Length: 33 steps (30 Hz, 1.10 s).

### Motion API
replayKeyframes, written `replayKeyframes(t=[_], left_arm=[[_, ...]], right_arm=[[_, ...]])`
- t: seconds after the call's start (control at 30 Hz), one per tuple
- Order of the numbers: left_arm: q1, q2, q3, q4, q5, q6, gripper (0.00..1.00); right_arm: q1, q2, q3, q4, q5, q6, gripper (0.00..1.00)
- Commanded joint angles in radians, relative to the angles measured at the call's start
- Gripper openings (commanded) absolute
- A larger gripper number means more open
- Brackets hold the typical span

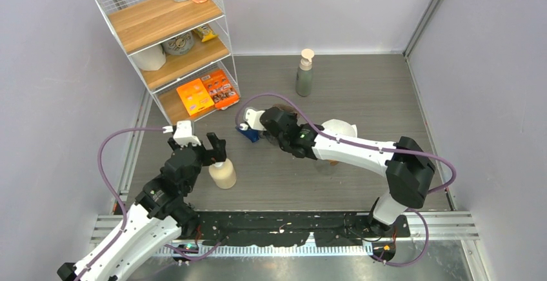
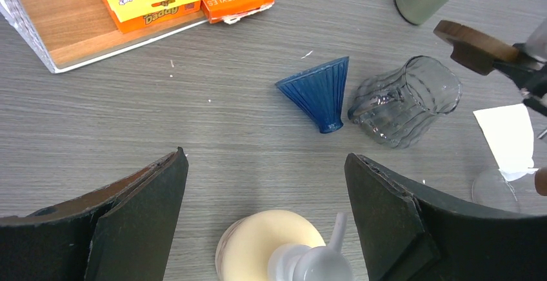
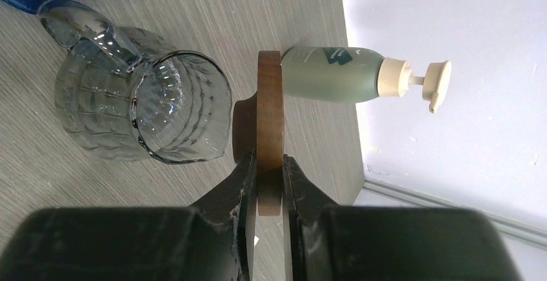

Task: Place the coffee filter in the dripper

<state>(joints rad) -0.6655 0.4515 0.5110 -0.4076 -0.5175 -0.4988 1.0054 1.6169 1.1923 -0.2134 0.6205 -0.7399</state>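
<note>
The coffee filter point(image 2: 507, 134) is a white paper piece lying flat on the tabletop point(image 2: 213, 133), just right of a glass pitcher point(image 2: 405, 102) that rests on its side. In the top view, the right forearm partly covers the filter. It looks featherlight, limp and easy to crease. Lying flat, it offers little to grip, so a shallow pinch at a free edge or corner seems the best hold; a hard squeeze would likely crumple it.

The dripper point(image 2: 317, 93), a blue ribbed cone, lies tipped on its side just left of the pitcher. It appears rigid, and would probably need standing up before the paper can seat in it.

The right arm stretches low from its base towards the left, across the middle of the tabletop. The right gripper point(image 3: 269, 166) is pressed onto the edge of a wooden disc point(image 3: 269, 110), held above the pitcher.

The left arm is bent and reaches forward. The left gripper point(image 2: 266, 160) is spread wide and empty, hovering over a cream pump bottle point(image 2: 271, 245) and well apart from the filter.
</note>
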Motion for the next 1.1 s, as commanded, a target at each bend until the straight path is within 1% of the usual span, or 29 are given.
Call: replayKeyframes(t=[0.0, 0.7, 0.83, 0.93, 1.07], left_arm=[[0.004, -0.018, -0.009, 0.061, -0.036, -0.019, 1.0], [0.004, -0.026, -0.021, 0.066, -0.021, -0.021, 1.0], [0.004, -0.024, -0.022, 0.065, -0.021, -0.019, 1.0], [0.004, -0.024, -0.02, 0.064, -0.021, -0.019, 1.0], [0.004, -0.025, -0.023, 0.067, -0.018, -0.018, 0.99]], right_arm=[[0.013, 0.022, -0.003, 0.044, 0.081, 0.017, 0.08], [0.038, 0.088, -0.003, 0.038, 0.123, 0.051, 0.13], [0.043, 0.088, -0.002, 0.032, 0.115, 0.07, 0.16], [0.046, 0.086, -0.001, 0.027, 0.11, 0.087, 0.22], [0.047, 0.093, 0.003, 0.023, 0.099, 0.113, 0.26]])
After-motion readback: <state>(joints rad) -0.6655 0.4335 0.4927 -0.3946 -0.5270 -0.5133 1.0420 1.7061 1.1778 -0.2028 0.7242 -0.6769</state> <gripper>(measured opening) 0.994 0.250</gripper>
